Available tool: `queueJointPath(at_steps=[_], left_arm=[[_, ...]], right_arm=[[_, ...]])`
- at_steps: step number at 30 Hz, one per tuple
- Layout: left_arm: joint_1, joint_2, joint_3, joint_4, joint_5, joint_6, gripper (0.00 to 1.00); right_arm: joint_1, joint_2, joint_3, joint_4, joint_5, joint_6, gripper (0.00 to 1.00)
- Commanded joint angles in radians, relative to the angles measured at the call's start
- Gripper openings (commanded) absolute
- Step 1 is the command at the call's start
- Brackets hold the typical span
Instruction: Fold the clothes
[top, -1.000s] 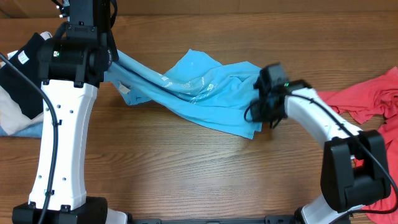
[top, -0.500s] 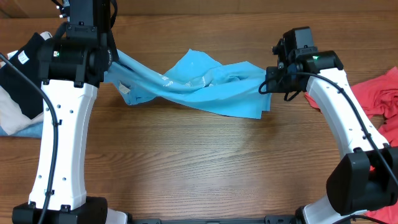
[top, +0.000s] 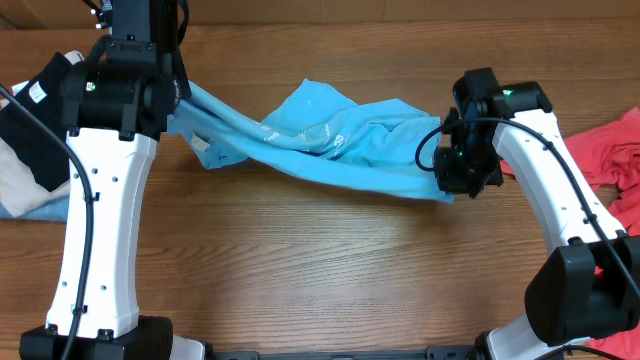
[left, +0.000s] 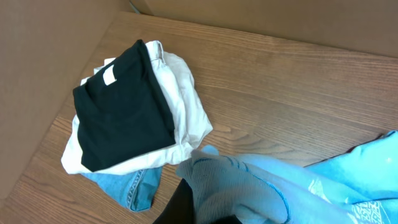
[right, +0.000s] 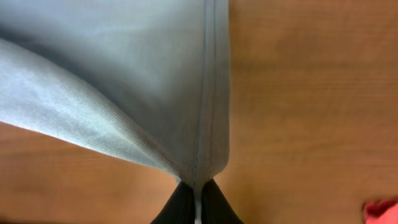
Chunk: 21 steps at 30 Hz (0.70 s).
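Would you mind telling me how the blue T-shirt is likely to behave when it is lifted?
Probably very floppy: the blue T-shirt drapes in loose wrinkles and folds over the table. Likely light for its size, since the right tool carries its hem with only a thin pinch. Dragged, it would probably bunch up rather than slide flat, given its gathered folds.

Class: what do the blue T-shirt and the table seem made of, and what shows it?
Blue T-shirt: soft matte knit, probably cotton jersey; fine ribs, stitched seam, drapes in folds. Table: wood or wood-look laminate, smooth; plank lines and grain.
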Motion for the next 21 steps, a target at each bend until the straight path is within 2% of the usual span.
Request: queueJointPath(at_steps=[1,6,15,16,18,21], left_arm=[[-0.004,0.006,0.015,0.003,0.000,-0.014,0.05],[-0.004,0.006,0.015,0.003,0.000,-0.014,0.05],[-0.004,0.006,0.015,-0.002,0.001,-0.011,0.05],[-0.004,0.006,0.015,-0.002,0.001,-0.011,0.05],[-0.003,0.006,0.015,-0.002,0.000,-0.011,0.05],[-0.004,0.006,0.015,-0.003,0.000,-0.011,0.05]], right_arm=[[0.001,-0.019,-0.015,-0.033,-0.057,0.000,0.07],[0.001,-0.019,-0.113,0.000,-0.063,0.058,0.07],[0.001,-0.019,-0.398,0.163,-0.066,0.188,0.07],[0.001,-0.019,-0.420,0.180,-0.065,0.206,0.08],[0.001,-0.019,-0.456,0.216,-0.065,0.225,0.21],[0.001,-0.019,-0.482,0.248,-0.067,0.266,0.23]])
